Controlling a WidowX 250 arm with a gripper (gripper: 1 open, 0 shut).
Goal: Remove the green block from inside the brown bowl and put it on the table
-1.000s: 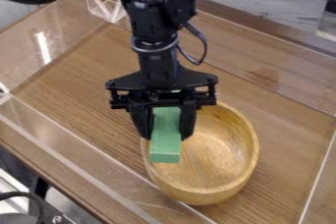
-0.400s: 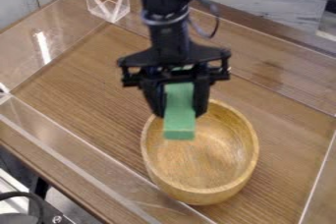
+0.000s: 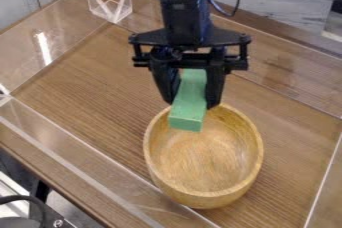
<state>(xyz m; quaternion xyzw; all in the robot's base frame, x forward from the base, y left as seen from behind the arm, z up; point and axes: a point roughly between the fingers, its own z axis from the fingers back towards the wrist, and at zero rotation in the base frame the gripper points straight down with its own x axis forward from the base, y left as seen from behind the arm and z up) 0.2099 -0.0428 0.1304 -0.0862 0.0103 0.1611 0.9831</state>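
Note:
The green block (image 3: 193,111) hangs tilted in the air above the back rim of the brown bowl (image 3: 249,177), clear of the bowl's floor. My gripper (image 3: 195,84) points straight down and is shut on the upper end of the block, its black fingers (image 3: 171,84) on either side of it. The bowl is a round light-brown wooden one with a thick rim, standing on the wood-grain table (image 3: 94,82) toward the front right. Nothing else lies inside the bowl.
Low clear acrylic walls (image 3: 40,132) border the tabletop on the left and front. A clear folded acrylic piece (image 3: 107,2) stands at the back left. Bare table surface stretches left of the bowl and behind it.
The gripper has risen with the green block and shifted to the right, lifting the block out of the bowl's hollow. The wrist has rolled a little. The bowl has stayed in place.

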